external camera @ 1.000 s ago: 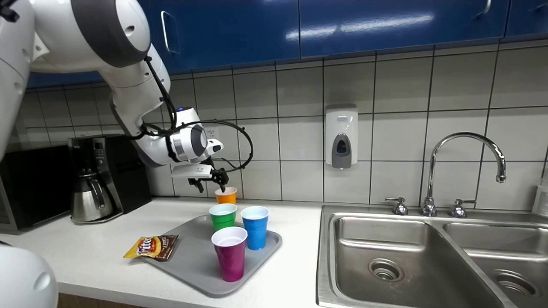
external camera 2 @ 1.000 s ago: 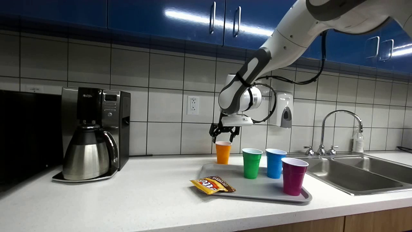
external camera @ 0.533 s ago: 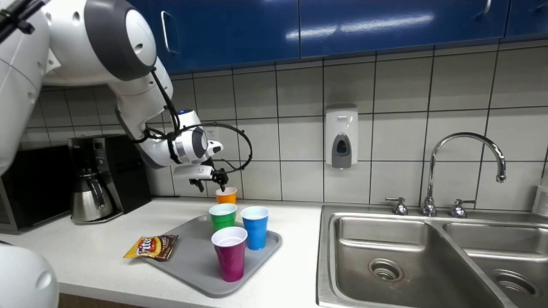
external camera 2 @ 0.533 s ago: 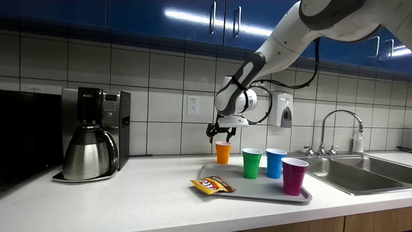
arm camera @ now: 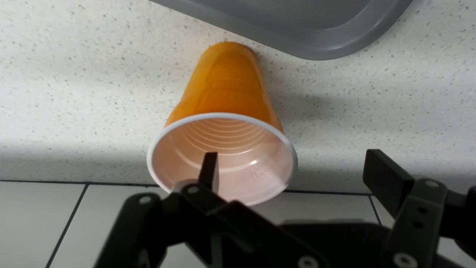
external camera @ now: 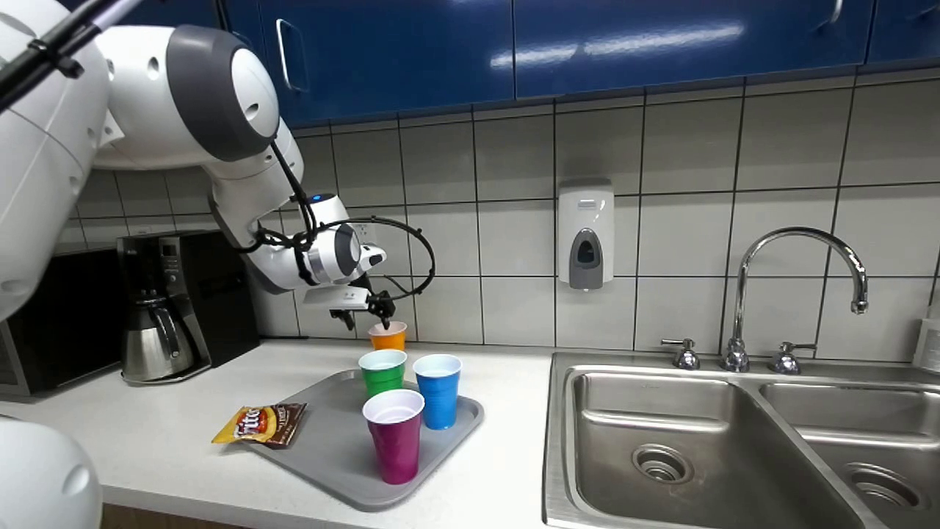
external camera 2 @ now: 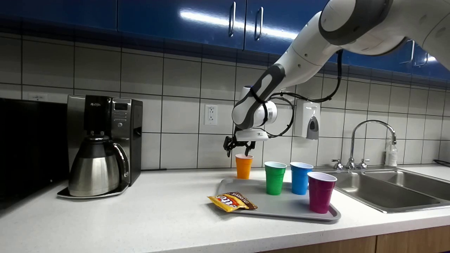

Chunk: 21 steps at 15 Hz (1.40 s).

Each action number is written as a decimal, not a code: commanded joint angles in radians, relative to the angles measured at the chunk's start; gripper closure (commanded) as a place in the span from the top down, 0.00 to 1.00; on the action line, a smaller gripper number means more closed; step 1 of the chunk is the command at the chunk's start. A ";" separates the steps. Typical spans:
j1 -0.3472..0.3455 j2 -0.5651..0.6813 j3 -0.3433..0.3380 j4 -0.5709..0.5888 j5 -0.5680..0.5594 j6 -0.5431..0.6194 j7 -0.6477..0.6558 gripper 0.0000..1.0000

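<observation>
My gripper (arm camera: 292,160) stands open with nothing between its fingers, close above the orange cup (arm camera: 227,85). In the wrist view one finger (arm camera: 210,167) overlaps the cup's mouth, while its mate is off to the right over the counter. The cup is upright behind the tray, near the tiled wall; both exterior views show the gripper (external camera 2: 238,153) just over its rim. On the grey tray (external camera: 330,441) stand a green cup (external camera: 382,376), a blue cup (external camera: 439,397) and a purple cup (external camera: 396,444). A yellow and brown chip packet (external camera 2: 232,202) lies across the tray's edge.
A coffee maker with a steel carafe (external camera 2: 94,168) stands beside a dark appliance (external camera 2: 31,151). The double sink (external camera: 661,441) with its tall faucet (external camera: 800,235) is past the tray. A soap dispenser (external camera: 585,235) hangs on the tiles, below blue cabinets (external camera: 389,59).
The arm has shifted: its upper links sit lower, and the gripper has moved slightly, leftward in an exterior view, staying over the orange cup. Cups, tray and packet keep their places.
</observation>
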 commanded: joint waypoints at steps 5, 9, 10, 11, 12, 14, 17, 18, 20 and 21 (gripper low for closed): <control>0.023 0.062 -0.025 0.086 0.017 -0.042 0.009 1.00; 0.026 0.081 -0.035 0.103 0.013 -0.046 0.010 1.00; 0.025 0.085 -0.036 0.107 0.014 -0.048 0.009 1.00; 0.025 0.087 -0.037 0.109 0.015 -0.049 0.008 1.00; 0.024 0.089 -0.037 0.111 0.016 -0.050 0.006 1.00; 0.020 0.092 -0.032 0.115 0.020 -0.050 0.002 0.82; 0.019 0.097 -0.031 0.121 0.024 -0.049 0.001 0.58; 0.019 0.099 -0.032 0.124 0.024 -0.050 0.001 0.49; 0.019 0.103 -0.033 0.128 0.025 -0.051 0.002 0.33; 0.019 0.104 -0.033 0.130 0.025 -0.051 0.002 0.27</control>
